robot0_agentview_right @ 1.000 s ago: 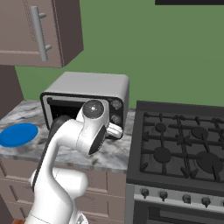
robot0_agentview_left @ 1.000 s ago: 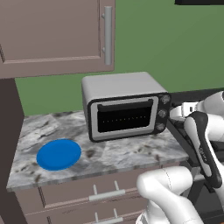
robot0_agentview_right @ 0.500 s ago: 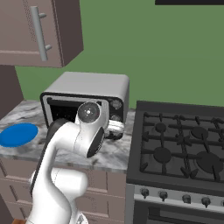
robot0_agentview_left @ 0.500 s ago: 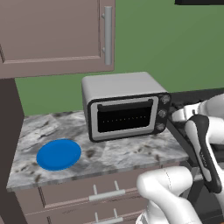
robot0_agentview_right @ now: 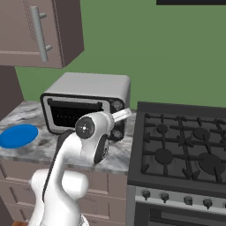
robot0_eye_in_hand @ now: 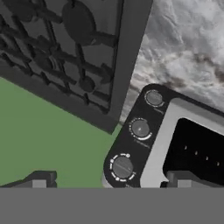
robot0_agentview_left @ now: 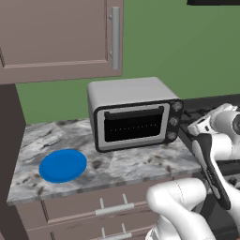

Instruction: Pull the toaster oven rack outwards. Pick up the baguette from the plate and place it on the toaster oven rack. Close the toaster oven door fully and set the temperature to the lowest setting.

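Hand view shows the end effector (robot0_eye_in_hand: pixel 107 179) with its fingers spread wide, holding nothing, right by the three knobs (robot0_eye_in_hand: pixel 140 128) on the toaster oven (robot0_agentview_left: pixel 133 112), which sits on the counter (robot0_agentview_left: pixel 136 161) beside the stove (robot0_agentview_right: pixel 185 150).
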